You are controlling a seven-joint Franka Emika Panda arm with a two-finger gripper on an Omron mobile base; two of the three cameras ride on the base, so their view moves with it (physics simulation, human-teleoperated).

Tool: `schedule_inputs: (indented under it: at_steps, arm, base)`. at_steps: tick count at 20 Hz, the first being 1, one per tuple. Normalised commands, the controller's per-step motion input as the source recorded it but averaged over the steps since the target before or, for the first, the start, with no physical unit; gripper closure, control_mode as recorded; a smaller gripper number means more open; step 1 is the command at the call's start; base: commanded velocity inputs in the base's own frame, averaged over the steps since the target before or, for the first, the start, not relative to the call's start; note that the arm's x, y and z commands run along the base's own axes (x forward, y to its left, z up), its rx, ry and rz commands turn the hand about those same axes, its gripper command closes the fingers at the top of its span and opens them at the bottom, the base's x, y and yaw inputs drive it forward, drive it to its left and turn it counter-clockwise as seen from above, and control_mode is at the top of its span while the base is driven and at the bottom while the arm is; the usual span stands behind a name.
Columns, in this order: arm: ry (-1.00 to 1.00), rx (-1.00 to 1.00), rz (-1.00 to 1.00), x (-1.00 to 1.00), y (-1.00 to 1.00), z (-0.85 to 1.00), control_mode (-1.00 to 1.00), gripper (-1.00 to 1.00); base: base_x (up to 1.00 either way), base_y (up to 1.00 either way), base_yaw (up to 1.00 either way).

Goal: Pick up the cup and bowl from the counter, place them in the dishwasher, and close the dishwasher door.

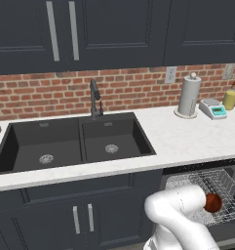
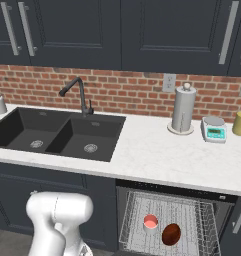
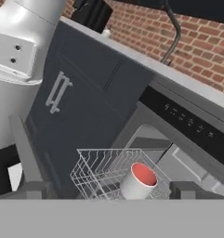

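Observation:
The dishwasher stands open under the white counter, with its wire rack pulled out. Upright in the rack is the small white cup with a red inside, and the dark red-brown bowl leans on its edge just to the right of it. From the left base view the bowl shows in the rack past my white arm. In the hand view my gripper is open and empty, low in front of the rack, with the cup a short way ahead between the fingertips. The dishwasher door is out of view.
A black double sink with a faucet is set in the counter to the left. At the back right stand a paper towel holder, a small scale and a yellow jar. Dark cabinets flank the dishwasher.

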Motion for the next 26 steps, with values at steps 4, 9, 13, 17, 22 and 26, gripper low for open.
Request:
schedule_inputs:
  at_steps: [4,9,13,17,22,26]
  arm:
    - [0.00,0.00,-0.13,0.00,0.00,-0.36,-1.00,-1.00]
    - [0.00,0.00,-0.08,0.00,-0.02,-0.67,-1.00,-1.00]
    - [0.00,0.04,-0.07,0.00,-0.06,-0.94,-1.00,-1.00]
    - [-0.04,0.11,-0.10,-0.17,-0.17,-0.87,-1.00,-1.00]
    - [-0.06,0.12,-0.09,-0.22,-0.19,-0.72,-1.00,-1.00]
    - [-0.05,0.07,-0.04,0.00,-0.02,-0.62,-1.00,-1.00]
  base:
    - [0.00,0.00,0.00]
    - [0.00,0.00,0.00]
    - [0.00,0.00,0.00]
    - [0.00,0.00,0.00]
    - [0.00,0.00,0.00]
    - [0.00,0.00,0.00]
